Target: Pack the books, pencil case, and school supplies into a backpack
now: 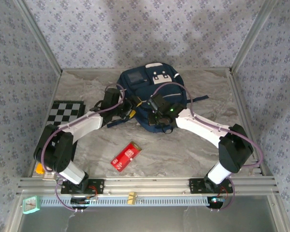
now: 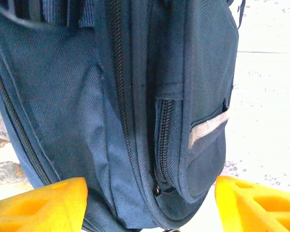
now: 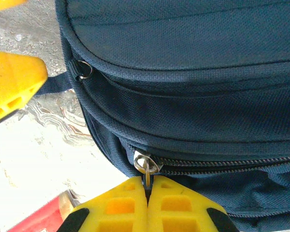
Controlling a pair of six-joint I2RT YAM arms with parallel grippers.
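Right claw (image 3: 147, 189) clenches the metal zipper pull (image 3: 146, 166) at the near edge of the navy backpack (image 1: 140, 77), its yellow fingertips (image 3: 121, 208) pressed together around the tab. Left claw (image 2: 147, 205) stands released at the backpack's left side, its two yellow fingers (image 2: 38, 203) spread wide, zippered fabric before them and nothing gripped. The backpack lies at the far middle of the marble-patterned bench (image 1: 193, 150), white patches facing up. The school supplies (image 1: 126, 156), a flat red packet, lie on the bench nearer the arm bases, well apart from the backpack. A checkerboard card (image 1: 66, 111) lies at the bench's left edge.
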